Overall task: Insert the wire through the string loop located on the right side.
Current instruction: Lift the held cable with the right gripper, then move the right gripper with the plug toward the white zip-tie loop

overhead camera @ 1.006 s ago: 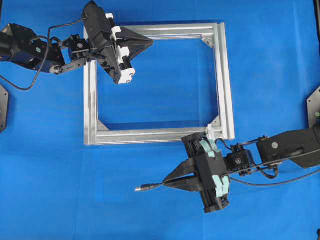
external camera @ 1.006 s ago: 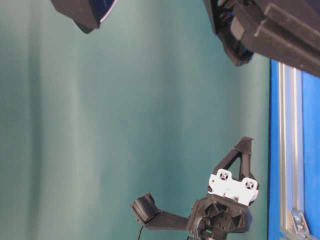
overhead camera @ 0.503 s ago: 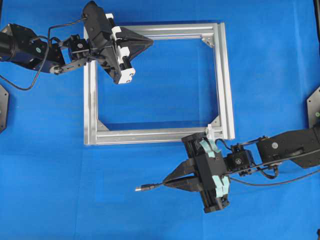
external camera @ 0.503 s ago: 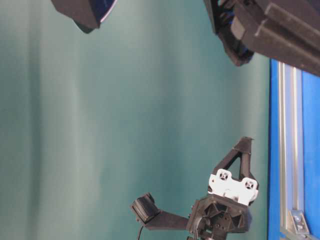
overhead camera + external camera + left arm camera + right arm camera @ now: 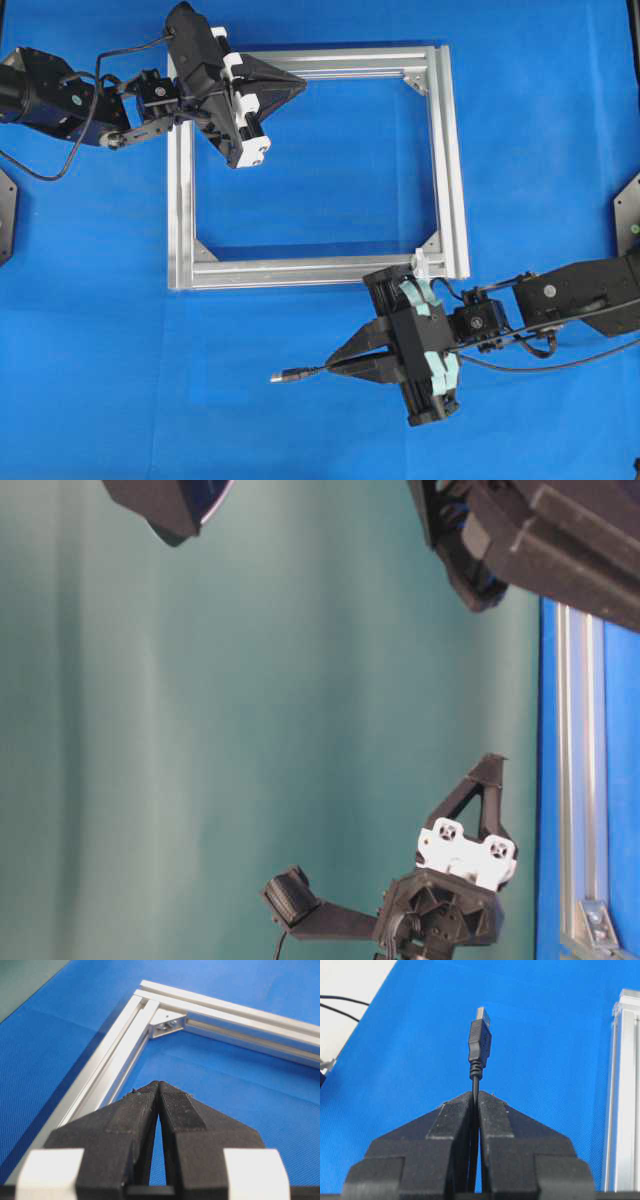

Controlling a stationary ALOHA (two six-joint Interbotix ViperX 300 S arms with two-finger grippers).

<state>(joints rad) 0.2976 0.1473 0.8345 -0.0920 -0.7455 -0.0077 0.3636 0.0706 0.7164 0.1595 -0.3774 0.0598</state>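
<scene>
Below the frame (image 5: 315, 165), right jaws clamped on the wire (image 5: 479, 1040) (plug protruding ahead), left jaws closed, empty.

Looked like a robotics lab setup. The desk (image 5: 560, 150) was covered in plain blue cloth, with a bare aluminium frame (image 5: 448, 160) lying flat. A flat teal backdrop (image 5: 250, 730) stood behind it.

Two black robot arms, each ending in one gripper: the left gripper (image 5: 298, 87) and the right gripper (image 5: 335, 367). One square silver aluminium frame (image 5: 455, 180) with four bars; three triangular corner brackets (image 5: 415, 80) show, a fourth probably hidden. One thin black wire (image 5: 300, 375). One blue cloth-covered table (image 5: 320, 430).
</scene>
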